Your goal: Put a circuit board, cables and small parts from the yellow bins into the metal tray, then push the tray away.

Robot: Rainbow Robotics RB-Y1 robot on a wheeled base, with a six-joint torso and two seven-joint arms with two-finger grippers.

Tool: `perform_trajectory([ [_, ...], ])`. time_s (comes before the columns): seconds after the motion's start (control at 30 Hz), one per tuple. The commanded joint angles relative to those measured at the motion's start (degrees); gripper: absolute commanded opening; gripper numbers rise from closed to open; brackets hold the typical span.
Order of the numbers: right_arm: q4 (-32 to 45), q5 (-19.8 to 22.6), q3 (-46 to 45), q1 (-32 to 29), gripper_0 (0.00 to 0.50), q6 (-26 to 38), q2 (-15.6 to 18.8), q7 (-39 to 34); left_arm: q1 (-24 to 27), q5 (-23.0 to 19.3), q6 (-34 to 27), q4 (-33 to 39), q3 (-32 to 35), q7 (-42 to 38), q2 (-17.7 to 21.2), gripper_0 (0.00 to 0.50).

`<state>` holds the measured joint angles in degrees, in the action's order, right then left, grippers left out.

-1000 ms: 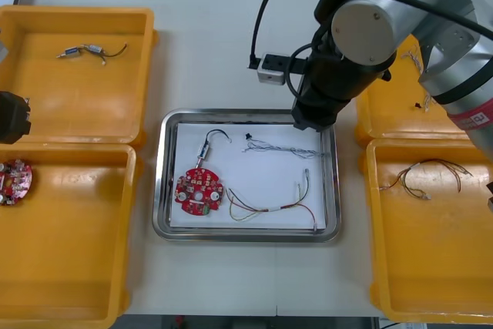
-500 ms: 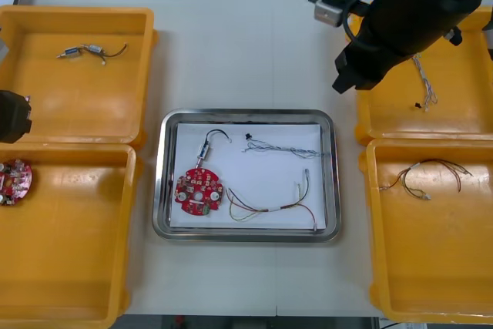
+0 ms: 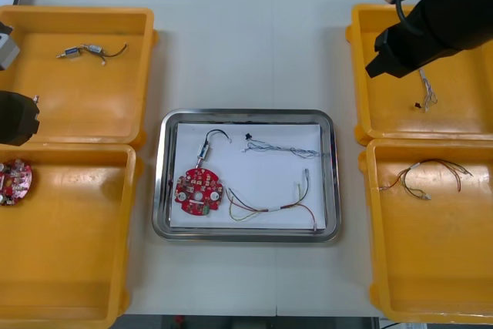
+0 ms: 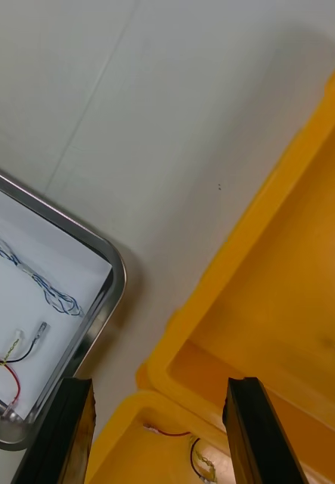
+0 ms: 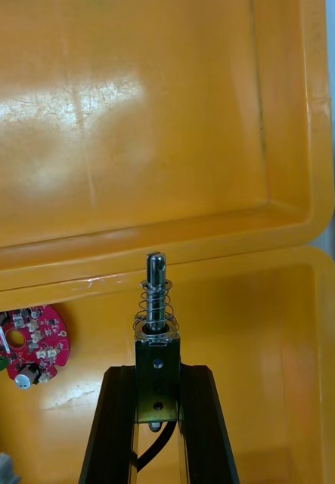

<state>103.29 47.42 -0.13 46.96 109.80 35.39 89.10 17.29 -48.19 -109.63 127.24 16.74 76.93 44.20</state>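
The metal tray (image 3: pixel 158 190), white inside, holds a round red circuit board (image 3: pixel 199 192), a small metal part with a black lead (image 3: pixel 214 142), a twisted blue and white cable (image 3: pixel 282 148) and a red and yellow cable (image 3: pixel 269 206). My left gripper (image 5: pixel 156 393) is shut on a small metal part (image 5: pixel 156 318) with a spring and a black lead. It hangs over the wall between the two left bins, at the table's left edge (image 3: pixel 17 117). My right gripper (image 4: pixel 159 439) is open with nothing in it, raised over the far right bin's inner rim (image 3: pixel 384 61), beyond the tray's corner (image 4: pixel 107 295).
The far left yellow bin (image 3: pixel 77 15) holds a small metal part with leads (image 3: pixel 91 52). A second circuit board (image 3: pixel 14 181) lies in the near left bin. The far right bin (image 3: pixel 362 125) has a twisted cable (image 3: pixel 425 88). The near right bin (image 3: pixel 371 213) has a red and yellow cable (image 3: pixel 424 176).
My right arm has swung from above the tray's far right corner away to the far right bin. The tray's contents lie as before. The left gripper has barely moved.
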Motion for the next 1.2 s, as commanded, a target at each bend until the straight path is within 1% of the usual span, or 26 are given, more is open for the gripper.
perform_trajectory([
  [0.03,5.8,-0.1,-5.2,-5.2,0.500,0.2,3.7,-6.1,-0.9,-0.6,-0.4,1.8,-0.6,0.8,2.4,0.000],
  [0.13,8.2,0.6,-7.9,-8.9,0.500,0.2,5.6,-9.4,-0.9,-0.6,-0.4,1.8,-0.7,0.8,2.4,0.000],
  [0.3,10.6,1.0,-10.0,-12.9,0.500,0.2,8.5,-14.0,-0.9,-0.7,-0.4,1.9,-1.3,-0.5,2.4,0.000],
  [0.43,11.9,1.4,-11.6,-15.1,0.500,0.2,10.0,-17.2,-0.8,-0.7,-0.4,3.1,-2.9,-4.0,2.3,0.000],
  [0.47,12.1,1.7,-12.3,-16.0,0.500,0.2,10.8,-18.7,-0.7,-0.7,-0.4,4.0,-4.0,-6.0,2.4,0.000],
  [0.6,12.5,2.2,-13.3,-18.4,0.500,0.2,12.9,-21.9,0.1,-0.8,-0.4,4.8,-6.5,-9.6,1.9,0.000],
  [0.77,14.0,2.5,-15.3,-21.5,0.500,0.2,14.4,-22.4,1.6,-1.0,-0.4,5.2,-8.9,-13.5,0.4,0.000],
  [0.87,14.7,2.7,-16.7,-23.9,0.500,0.2,15.4,-22.5,2.8,-0.9,-0.4,5.9,-12.0,-17.3,-0.3,0.000],
  [0.97,14.8,3.1,-17.3,-25.0,0.500,0.2,15.9,-22.6,4.0,-0.8,-0.4,6.1,-14.7,-20.5,-1.0,0.000],
  [1.07,14.9,3.5,-17.6,-25.5,0.500,0.2,15.8,-22.6,5.8,0.6,-0.4,6.1,-18.0,-23.0,-2.1,0.000],
  [1.2,15.0,3.7,-17.8,-26.1,0.500,0.2,15.9,-22.6,9.1,5.5,-0.4,5.9,-24.7,-26.7,-3.4,0.000],
])
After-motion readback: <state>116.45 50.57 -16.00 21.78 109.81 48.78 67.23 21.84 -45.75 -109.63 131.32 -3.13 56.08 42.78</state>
